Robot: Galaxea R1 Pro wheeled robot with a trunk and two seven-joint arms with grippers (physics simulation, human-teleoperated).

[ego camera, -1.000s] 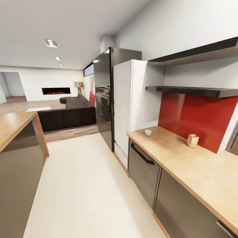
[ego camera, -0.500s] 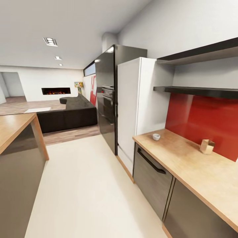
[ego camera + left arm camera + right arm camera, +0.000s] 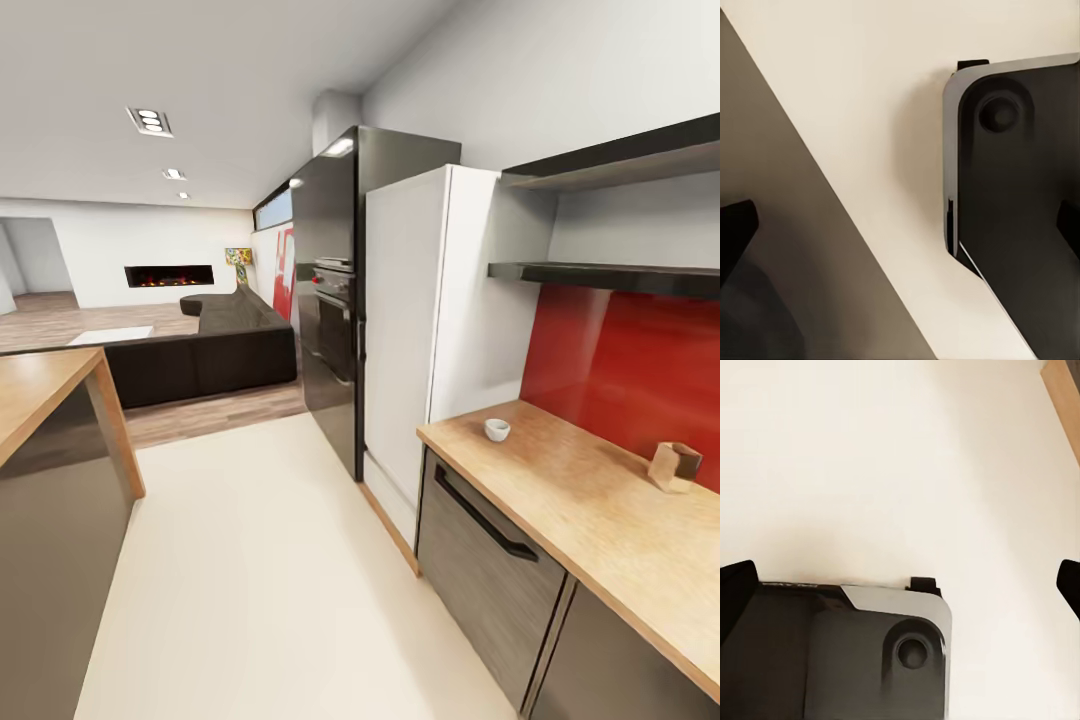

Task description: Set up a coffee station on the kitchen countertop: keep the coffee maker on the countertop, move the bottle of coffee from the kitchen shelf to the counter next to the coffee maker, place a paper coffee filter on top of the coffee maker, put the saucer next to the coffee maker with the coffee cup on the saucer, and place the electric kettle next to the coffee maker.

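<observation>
Running along right wall: kitchen countertop (image 3: 560,480), coffee cup (image 3: 497,429) on it; both pincers spread wide.

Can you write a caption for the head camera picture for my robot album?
A kitchen countertop with a small white cup near the white fridge, dark shelves above, and a sofa far off.

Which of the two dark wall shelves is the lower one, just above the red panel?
The lower shelf, whose underside meets the top of the red panel. The other shelf hangs higher against the grey wall.
</observation>
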